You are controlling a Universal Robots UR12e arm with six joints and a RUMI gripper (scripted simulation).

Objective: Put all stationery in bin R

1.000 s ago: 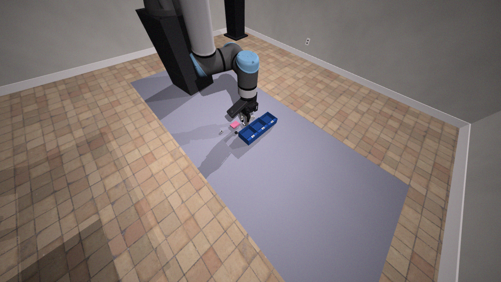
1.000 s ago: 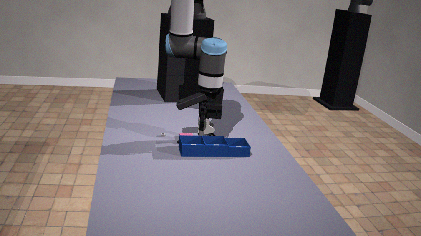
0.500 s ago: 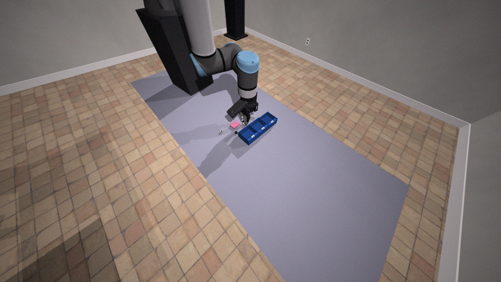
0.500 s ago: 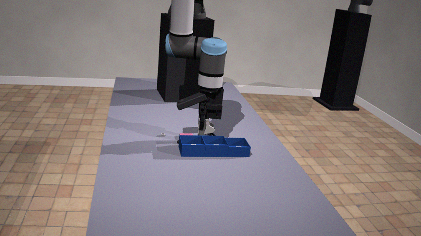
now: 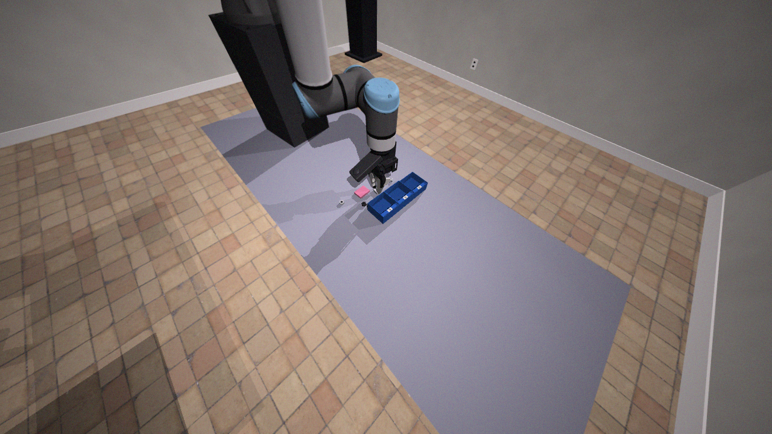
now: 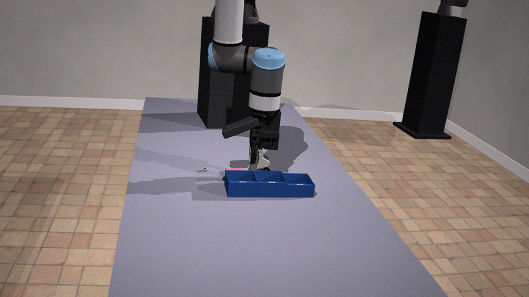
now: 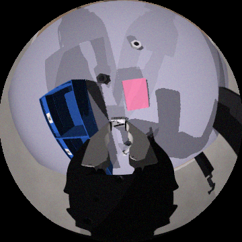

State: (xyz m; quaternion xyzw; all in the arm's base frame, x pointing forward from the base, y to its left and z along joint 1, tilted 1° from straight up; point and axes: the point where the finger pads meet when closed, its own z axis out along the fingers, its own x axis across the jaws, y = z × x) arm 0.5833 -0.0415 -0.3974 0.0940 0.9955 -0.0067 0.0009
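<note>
My gripper is low over the grey mat, just behind the blue row of three bins. It is shut on a small grey and white object that I cannot identify. A pink sticky-note pad lies flat on the mat just beyond the fingertips; it also shows in the wrist view. The bins stand upright to the left of the fingers in the wrist view, with small white labels I cannot read. In the exterior view the gripper hangs right behind the bins.
A small black nut-like piece lies by the end of the bins. A small white ring lies farther out on the mat. The arm's black base stands at the far end of the mat.
</note>
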